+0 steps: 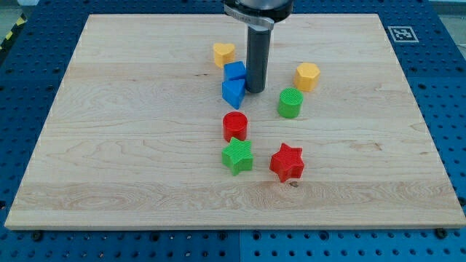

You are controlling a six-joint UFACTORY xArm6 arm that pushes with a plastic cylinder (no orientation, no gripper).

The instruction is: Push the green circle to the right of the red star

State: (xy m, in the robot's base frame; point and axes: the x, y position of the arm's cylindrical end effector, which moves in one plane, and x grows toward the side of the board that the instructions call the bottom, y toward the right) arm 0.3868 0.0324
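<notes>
The green circle (290, 102) stands right of the board's middle. The red star (287, 162) lies below it, toward the view's bottom. My tip (255, 89) rests on the board up and to the left of the green circle, a short gap away from it. The tip sits right beside the lower of two blue blocks (233, 92), touching or nearly touching its right side.
A second blue block (234, 71) sits just above the first. A yellow heart (224, 53) lies at upper left of the group, a yellow hexagon (307, 76) at upper right. A red circle (235, 126) and green star (237, 156) lie left of the red star.
</notes>
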